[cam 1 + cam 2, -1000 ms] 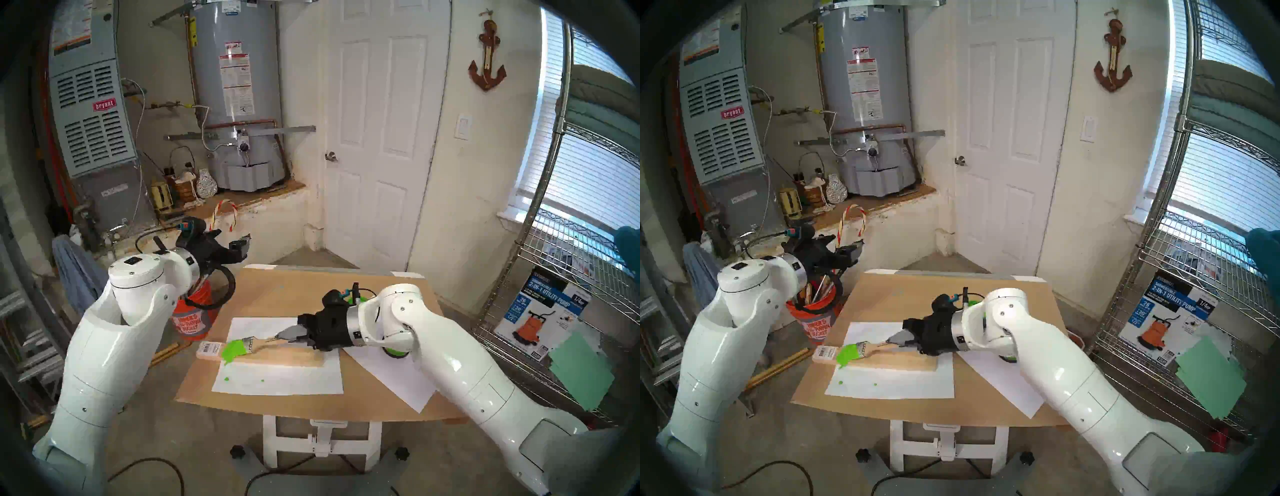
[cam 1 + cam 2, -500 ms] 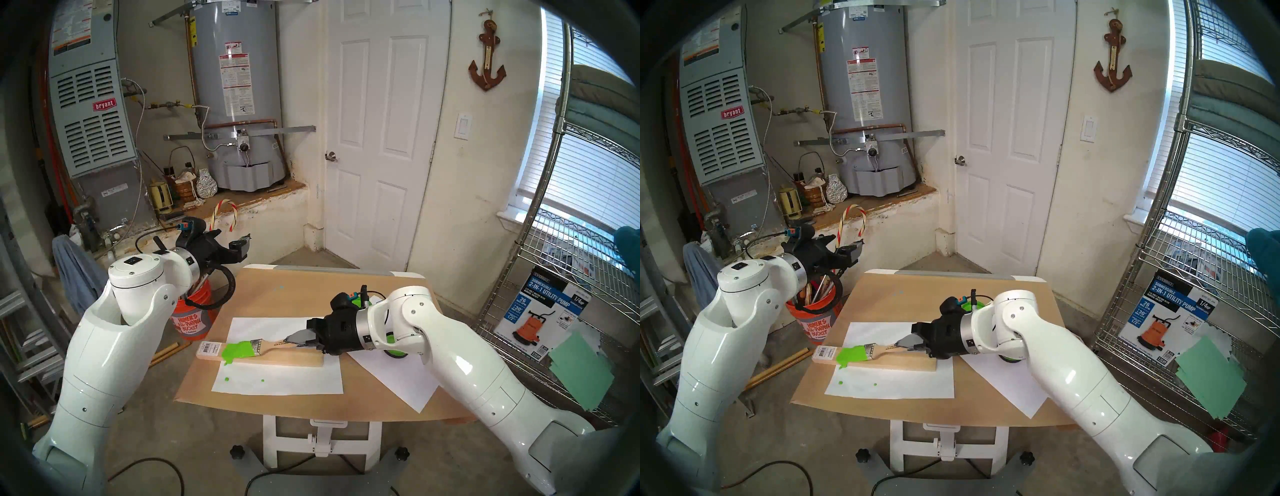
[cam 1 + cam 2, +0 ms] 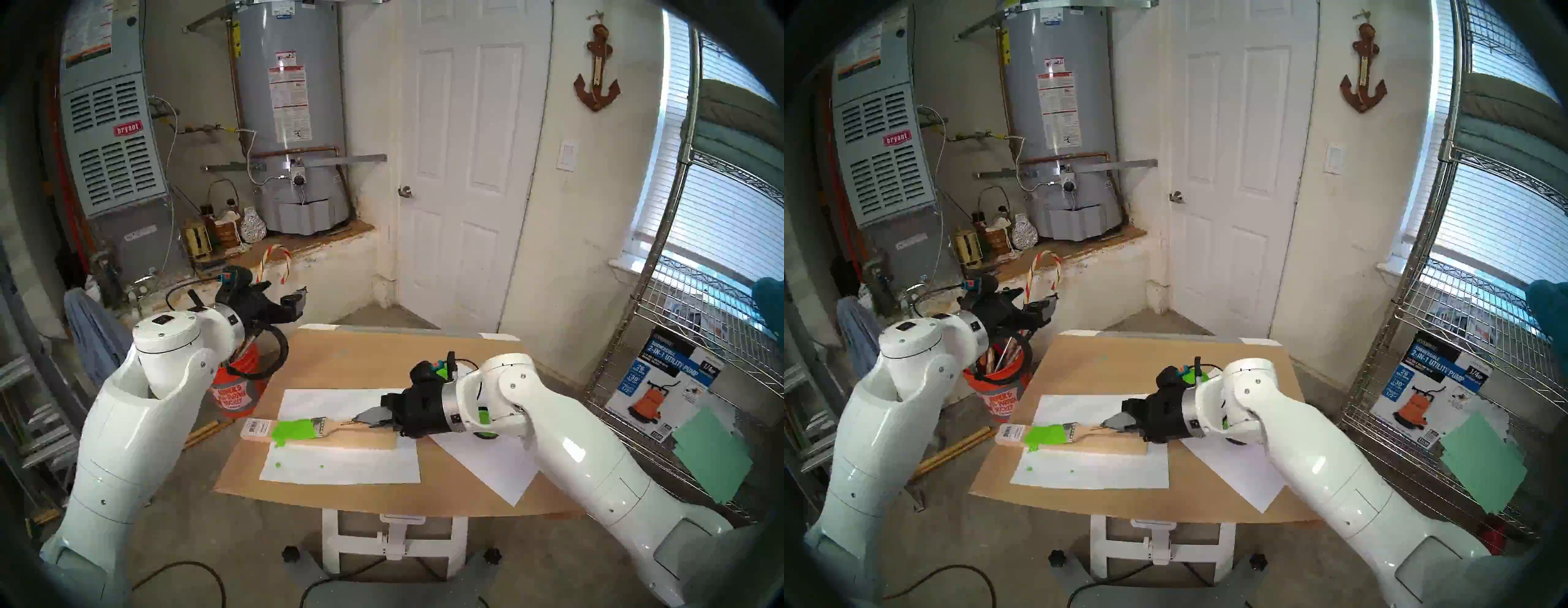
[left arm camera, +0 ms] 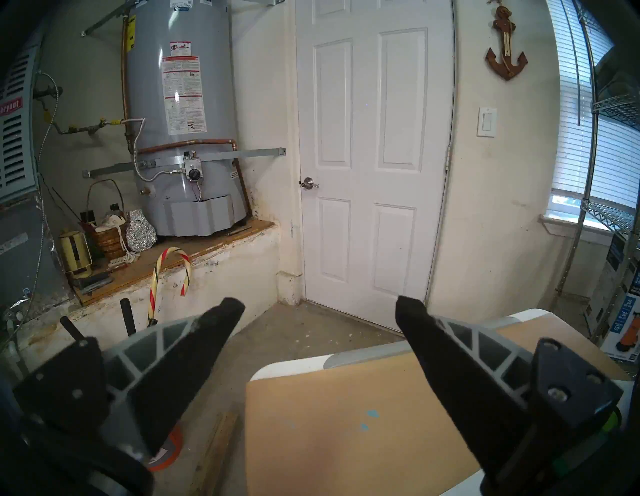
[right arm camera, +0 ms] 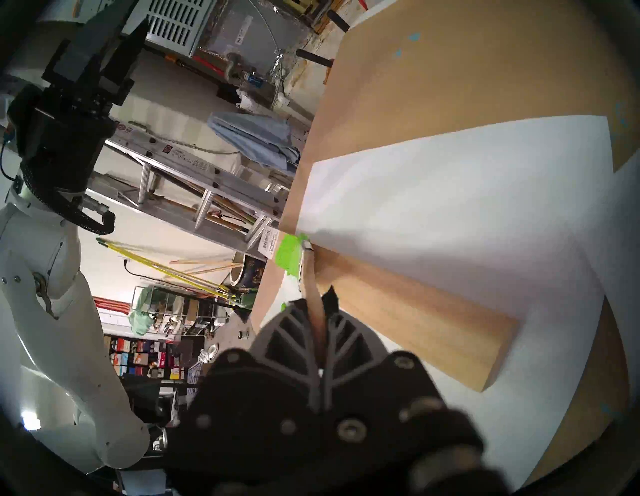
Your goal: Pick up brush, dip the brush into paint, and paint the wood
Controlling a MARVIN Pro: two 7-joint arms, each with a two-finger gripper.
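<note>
Right gripper (image 3: 368,418) clenched on the handle of the brush (image 3: 329,425), fingers pinching the light wooden handle from both sides (the right wrist view shows the handle running straight up between the two grey fingers (image 5: 292,330)). Brush lies low and nearly flat along the wood (image 3: 365,439), ferrule toward the left, bristle end buried in the green patch. The wood is a long pale board lying left to right across a white paper sheet (image 3: 339,467), its barcode sticker (image 3: 256,426) at the far-left end hanging past the sheet's edge. The paint (image 3: 295,431) covers a stretch of the board just right of the sticker, bright lime green and glossy, with a run spilling over the board's near edge onto the paper; two small green drops (image 3: 278,464) sit on the sheet nearer the robot. The rest of the board to the right, under the gripper, is bare wood. A second white sheet (image 3: 488,463) lies angled at the right, overlapping the first, both on the brown tabletop (image 3: 360,352). Something green-rimmed shows behind the right wrist (image 3: 483,420), mostly hidden by the arm. Left gripper (image 4: 320,306) released, fingers spread wide with nothing between them, held up off the table's far-left corner and facing the white door (image 4: 374,156). An orange bucket (image 3: 237,395) with sticks in it stands on the floor left of the table, below the left arm.
</note>
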